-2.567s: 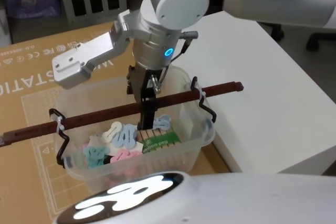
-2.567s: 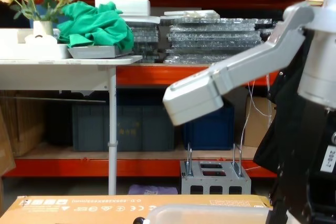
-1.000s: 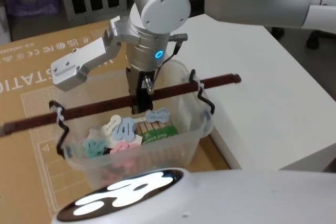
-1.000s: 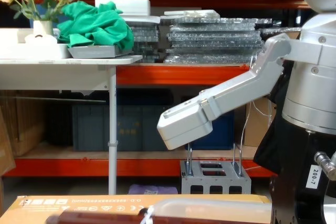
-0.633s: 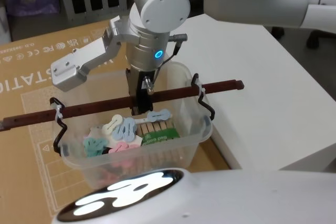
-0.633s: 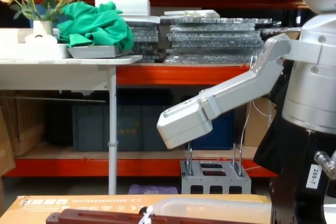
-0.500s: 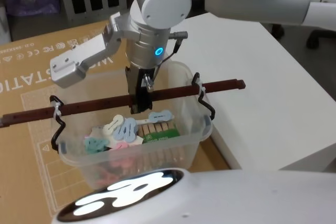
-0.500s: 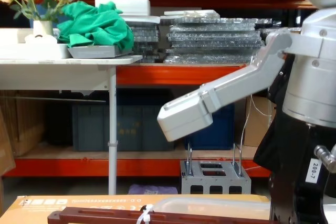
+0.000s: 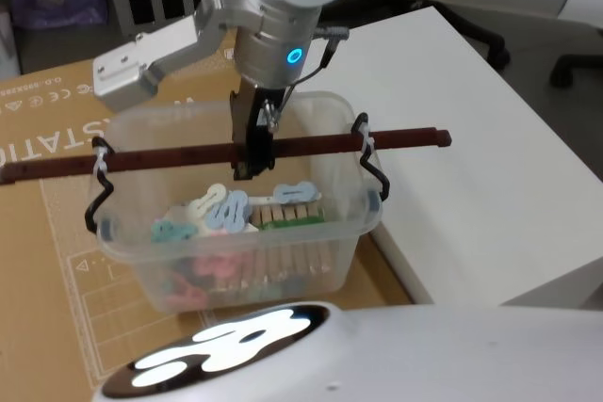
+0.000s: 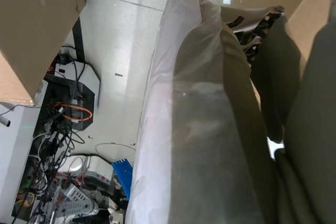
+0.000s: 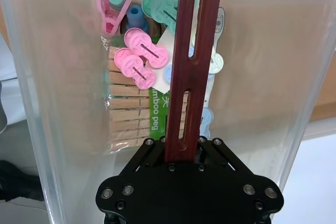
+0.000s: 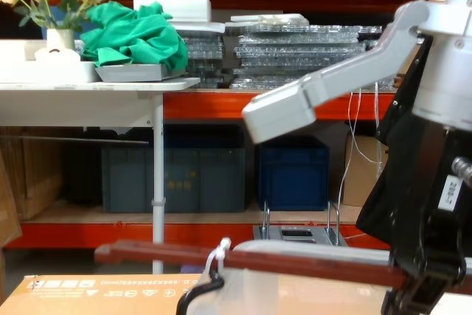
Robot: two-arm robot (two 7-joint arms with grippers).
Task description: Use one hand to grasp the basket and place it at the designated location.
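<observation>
The right gripper [image 9: 251, 159] hung over the middle of the basket [image 9: 236, 223], its dark fingers [image 9: 252, 143] pinched on the reddish-brown handle bar [image 9: 311, 146] near its midpoint. In the right wrist view the slotted bar [image 11: 187, 72] ran straight into the black gripper [image 11: 184, 153], the fingers closed snugly against both of its sides.

The basket was a pale, slightly translucent plastic tub with rounded corners and a smooth rim. In the head view it sat at the centre, over the brown cardboard sheet [image 9: 47, 223], with the white surface [image 9: 471, 138] just beside it at 3 o'clock. Whether its base touched the cardboard could not be told. Black wire hooks [image 9: 372, 171] at each short end, fixed with white ties, joined the rim to the bar, which stuck out past both ends. Inside lay pastel pink, blue and green plastic clips [image 11: 139, 59] and a pack of wooden pegs [image 11: 128, 111].

In the chest view the bar [image 12: 295, 260] crossed at 6 o'clock, the right gripper [image 12: 413, 285] dark at 4 o'clock.
</observation>
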